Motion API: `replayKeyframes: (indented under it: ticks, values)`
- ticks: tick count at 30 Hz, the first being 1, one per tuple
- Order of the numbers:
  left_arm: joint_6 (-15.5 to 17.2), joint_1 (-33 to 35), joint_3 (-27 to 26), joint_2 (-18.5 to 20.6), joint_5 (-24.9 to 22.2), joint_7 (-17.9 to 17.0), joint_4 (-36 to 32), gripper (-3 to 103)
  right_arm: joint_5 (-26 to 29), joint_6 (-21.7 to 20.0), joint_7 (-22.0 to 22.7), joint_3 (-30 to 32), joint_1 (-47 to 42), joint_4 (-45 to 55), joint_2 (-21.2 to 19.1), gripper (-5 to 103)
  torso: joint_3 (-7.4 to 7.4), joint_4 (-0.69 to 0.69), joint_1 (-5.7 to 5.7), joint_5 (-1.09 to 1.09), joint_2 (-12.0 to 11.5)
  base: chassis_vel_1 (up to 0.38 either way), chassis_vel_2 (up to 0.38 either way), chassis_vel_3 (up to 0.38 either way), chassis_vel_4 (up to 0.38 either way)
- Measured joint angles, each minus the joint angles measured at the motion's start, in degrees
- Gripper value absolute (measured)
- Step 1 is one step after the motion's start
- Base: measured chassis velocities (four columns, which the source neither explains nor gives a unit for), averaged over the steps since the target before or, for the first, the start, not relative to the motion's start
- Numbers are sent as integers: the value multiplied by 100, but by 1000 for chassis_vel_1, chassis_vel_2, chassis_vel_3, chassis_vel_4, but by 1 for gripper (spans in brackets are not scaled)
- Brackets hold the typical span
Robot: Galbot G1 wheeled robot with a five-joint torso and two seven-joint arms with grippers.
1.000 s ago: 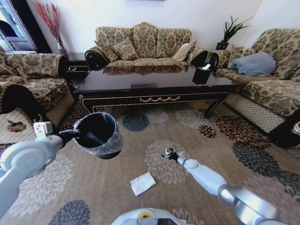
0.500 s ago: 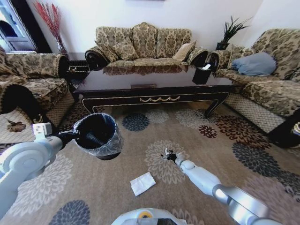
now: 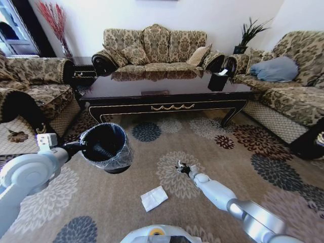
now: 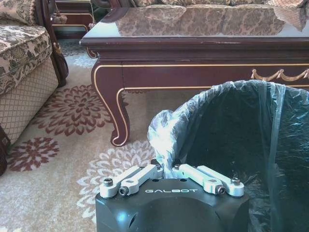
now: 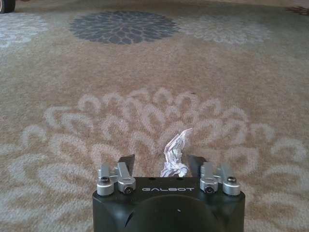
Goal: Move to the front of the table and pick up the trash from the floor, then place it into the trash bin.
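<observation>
The bin (image 3: 106, 147) is held off the carpet at the left of the head view, its liner rim pinched between the pressed-together fingers of the left hand (image 4: 169, 167); in the left wrist view the bag (image 4: 166, 133) bunches up just above those fingers. The right hand (image 3: 183, 167) is lowered to the carpet (image 3: 152, 223) at lower centre of the head view, over a pale flower motif. In the right wrist view its fingers (image 5: 126, 164) are spread, and a crumpled silvery scrap (image 5: 175, 152) stands between them; whether the fingers touch it cannot be told. A white paper square (image 3: 154, 198) lies flat on the carpet at lower centre, near the right arm and below the bin. The table (image 3: 167, 93) stretches across the middle of the head view, beyond both hands, with a black tissue box (image 3: 217, 80) near the right end of its tabletop. Sofas ring the table: one behind it at upper centre (image 3: 154, 48), one at the left edge (image 3: 30, 86), and one at the right (image 3: 293, 81) carrying a blue cushion (image 3: 276, 68). A potted plant (image 3: 248, 35) stands at upper right.
</observation>
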Motion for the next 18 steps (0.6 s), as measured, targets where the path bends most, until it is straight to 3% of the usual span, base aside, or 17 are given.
replayKeyframes:
  ticks: [3, 5, 13, 15, 18]
  values:
    - [0, -2, 31, -30, 17, 0, 2, 2, -66, 14, -5, -2, -19, 0, 1, 48, 0, 0, 0, 0, 0, 0, 0, 0, 0]
    - [0, -2, 41, -38, 20, 0, 2, 2, -104, 20, -9, -1, -28, 0, -4, 48, 0, 0, 0, 0, 0, 0, 0, 0, 0]
    - [0, -18, 76, -23, 75, 7, 14, 2, -473, 135, -132, 152, -84, -55, -119, 11, 0, 0, 0, 0, 0, 0, 0, 0, 0]
    - [0, -18, 76, -22, 75, 8, 13, 2, -497, 146, -136, 165, -96, -27, -158, 11, 0, 0, 0, 0, 0, 0, 0, 0, 0]
    - [0, -9, 78, -44, 83, 11, 9, 2, -647, 245, -262, 234, -136, 43, -278, 2, 0, -1, 0, 1, 0, 0, 0, 0, 0]
